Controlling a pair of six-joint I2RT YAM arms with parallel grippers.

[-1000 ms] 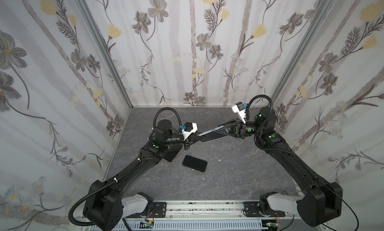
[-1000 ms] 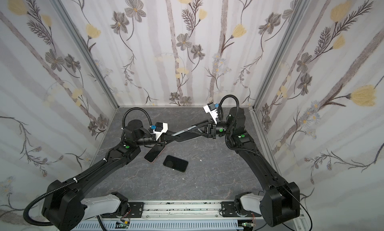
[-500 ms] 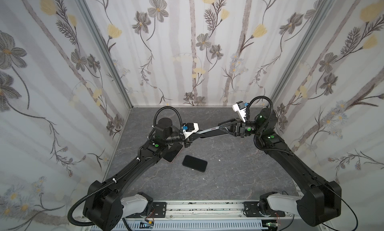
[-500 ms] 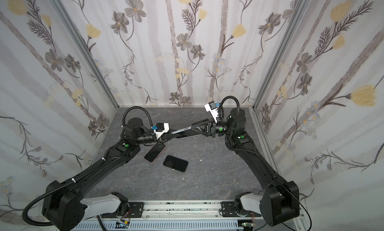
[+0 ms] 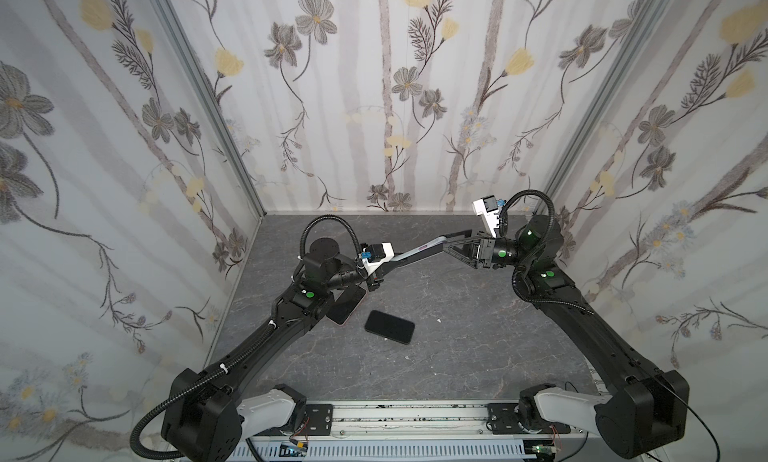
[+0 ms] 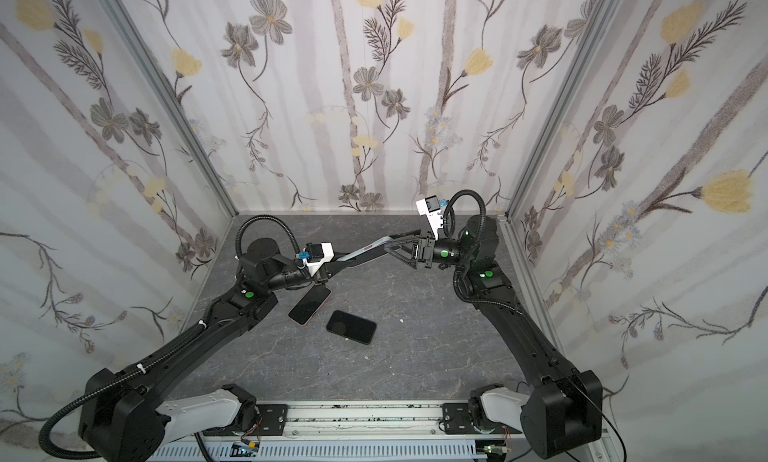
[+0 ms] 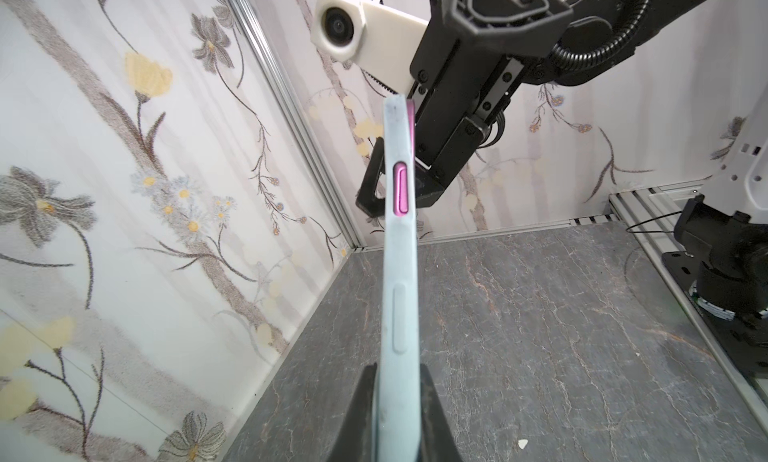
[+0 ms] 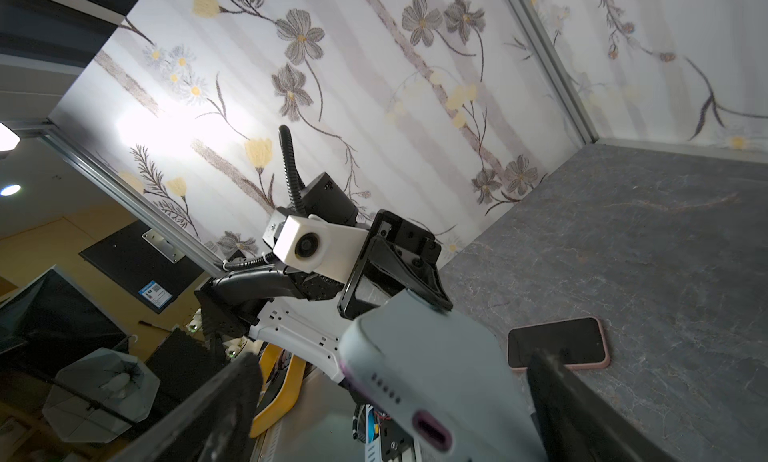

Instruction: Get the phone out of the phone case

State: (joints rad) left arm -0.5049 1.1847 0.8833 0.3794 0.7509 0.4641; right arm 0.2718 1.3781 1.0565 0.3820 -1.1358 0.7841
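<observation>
- Your left gripper (image 5: pixel 375 276) is clamped tight on one end of the case (image 5: pixel 419 250). The left wrist view shows both fingers (image 7: pixel 357 418) pressed on its flat faces.
- The phone (image 7: pixel 412 123) sits in the case: its pink rim and side button show against the pale blue shell.
- The case is held in the air above the table (image 5: pixel 457 335), narrow edge facing up, spanning between your two grippers in both top views.
- Your right gripper (image 5: pixel 451 242) is spread wide, one jaw on each side of the case's far end, holding nothing. The right wrist view shows a clear gap on one side. The other finger (image 8: pixel 552 389) is close beside the case; I can't tell if it touches.
- Two loose handsets lie flat on the table: a black phone (image 5: pixel 389 327) and, just beside it, a pink-edged phone (image 5: pixel 347 308) partly under your left arm.
</observation>
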